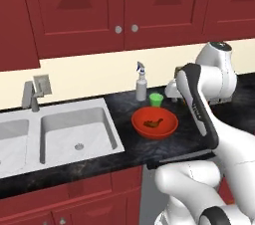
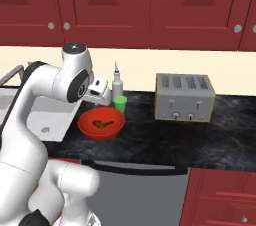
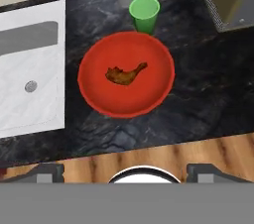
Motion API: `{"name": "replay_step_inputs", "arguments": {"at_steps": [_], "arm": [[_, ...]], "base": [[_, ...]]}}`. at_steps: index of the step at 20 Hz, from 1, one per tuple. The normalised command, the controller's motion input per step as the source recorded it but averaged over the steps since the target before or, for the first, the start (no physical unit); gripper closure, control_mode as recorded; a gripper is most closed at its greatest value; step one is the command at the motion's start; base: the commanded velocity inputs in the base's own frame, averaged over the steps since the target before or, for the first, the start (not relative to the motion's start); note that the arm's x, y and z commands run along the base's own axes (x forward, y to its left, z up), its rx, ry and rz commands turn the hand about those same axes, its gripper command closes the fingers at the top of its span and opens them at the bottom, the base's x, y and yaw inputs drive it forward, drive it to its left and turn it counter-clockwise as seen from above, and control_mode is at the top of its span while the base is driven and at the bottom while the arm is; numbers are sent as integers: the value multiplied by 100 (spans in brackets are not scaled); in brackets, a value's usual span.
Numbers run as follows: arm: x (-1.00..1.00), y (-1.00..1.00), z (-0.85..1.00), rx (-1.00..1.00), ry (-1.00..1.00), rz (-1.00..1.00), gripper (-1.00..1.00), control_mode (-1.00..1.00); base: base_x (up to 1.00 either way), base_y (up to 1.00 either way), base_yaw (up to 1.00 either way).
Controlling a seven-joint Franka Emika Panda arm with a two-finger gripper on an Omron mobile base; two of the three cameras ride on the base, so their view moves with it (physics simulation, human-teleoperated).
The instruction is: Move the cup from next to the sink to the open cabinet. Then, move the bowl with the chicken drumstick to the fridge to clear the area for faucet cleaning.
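Note:
The green cup (image 1: 156, 99) (image 2: 120, 103) (image 3: 144, 12) stands upright on the black counter, right of the sink and just behind the red bowl (image 1: 169, 122) (image 2: 87, 122) (image 3: 99, 84). A brown chicken drumstick (image 1: 153, 123) (image 2: 102, 123) (image 3: 126, 75) lies in the middle of the bowl. My gripper (image 3: 128, 174) hovers above the counter's front edge, looking down on bowl and cup; its fingertips (image 3: 47, 173) stand wide apart, open, with nothing between them. The open cabinet and the fridge are out of view.
A spray bottle (image 1: 141, 84) (image 2: 117, 84) stands right behind the cup. The double sink (image 1: 112, 124) with its faucet (image 1: 32, 94) lies to the left, a toaster (image 2: 184, 97) to the right. Shut red cabinets hang above the counter.

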Motion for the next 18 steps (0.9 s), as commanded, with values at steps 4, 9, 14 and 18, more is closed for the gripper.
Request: {"name": "replay_step_inputs", "arguments": {"at_steps": [4,9,14,18], "arm": [[0,0,0,0,0,0,-100,100],[14,-14,-62,17,5,-3,-100,-100],[23,31,-66,4,4,-9,-100,-100],[24,24,-72,0,2,-5,-100,-100]], "base": [[59,-72,0],[0,0,0],[0,0,0],[0,0,0]]}}
